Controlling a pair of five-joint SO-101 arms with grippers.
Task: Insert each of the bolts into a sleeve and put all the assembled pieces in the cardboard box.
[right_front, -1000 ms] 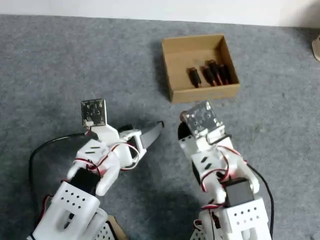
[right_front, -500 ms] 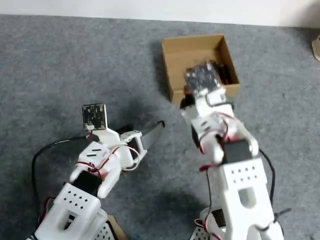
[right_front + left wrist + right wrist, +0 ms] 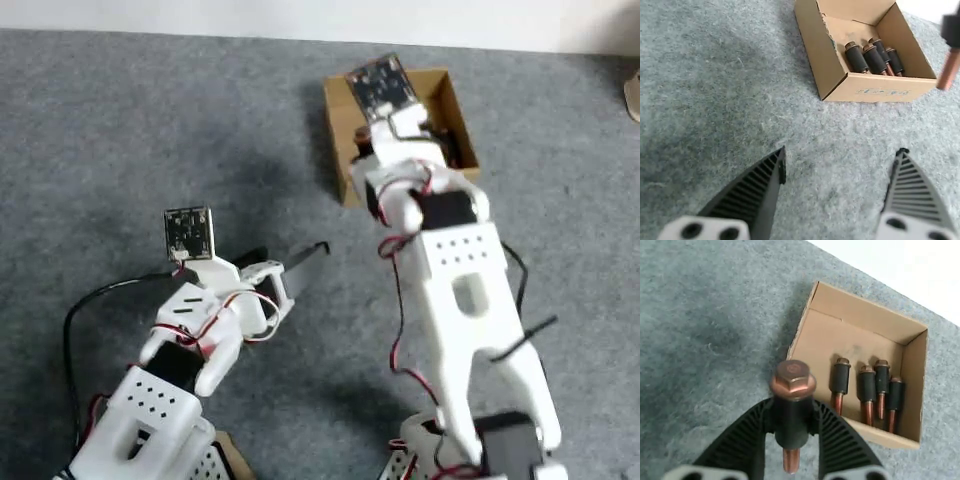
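As the white right arm (image 3: pixel 440 260) has swung forward in the high view, it overhangs the brown cardboard box (image 3: pixel 340 120). Left wrist view: the left gripper (image 3: pixel 841 151) gapes idle, box ahead. Right wrist view: the right gripper (image 3: pixel 792 420) clamps a black-sleeved copper bolt (image 3: pixel 792 382) short of 4 boxed pieces (image 3: pixel 867 385); release likely follows.

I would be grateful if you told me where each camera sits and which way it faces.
High view: fixed above the table, looking down at both arms and the cardboard box.
Left wrist view: on the left arm, facing past its open left gripper toward the box.
Right wrist view: on the right arm, facing past the right gripper, shut on a sleeved bolt, toward the box.
Shared: the box.
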